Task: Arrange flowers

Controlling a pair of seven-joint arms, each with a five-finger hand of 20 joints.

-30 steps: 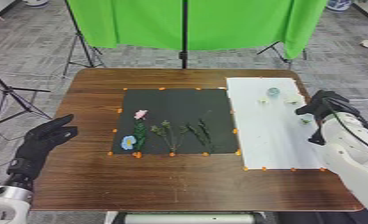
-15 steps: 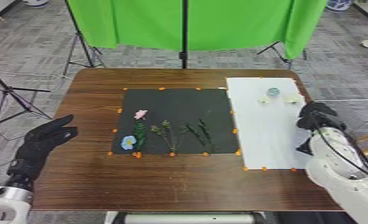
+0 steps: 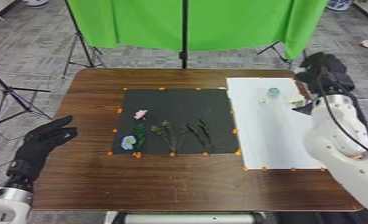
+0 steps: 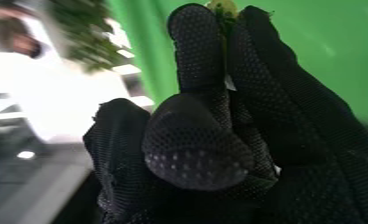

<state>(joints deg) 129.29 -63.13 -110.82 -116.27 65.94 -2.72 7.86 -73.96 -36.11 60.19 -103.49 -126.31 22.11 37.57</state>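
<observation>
My right hand (image 3: 324, 72) is raised at the white sheet's far right corner, beyond the teal glass vase (image 3: 274, 92). In the right wrist view the thumb of my right hand (image 4: 198, 145) is folded against the fingers, and a yellow-green flower (image 4: 223, 7) pokes out between two fingertips. Small pale flowers (image 3: 263, 101) are near the vase. On the dark mat (image 3: 176, 102) lie a pink flower (image 3: 140, 114), a blue flower (image 3: 128, 142) and green sprigs (image 3: 167, 132). My left hand (image 3: 45, 136) rests relaxed at the table's left side.
The white sheet (image 3: 274, 145) covers the right part of the brown table (image 3: 180, 185). Orange markers dot the edges of the mat and sheet. Behind the table hang a green cloth (image 3: 136, 25) and a black stand (image 3: 184, 55).
My right hand has swung away from the sheet's right side to its far corner. The green piece that lay beside it has gone from that spot. My left hand has kept still.
</observation>
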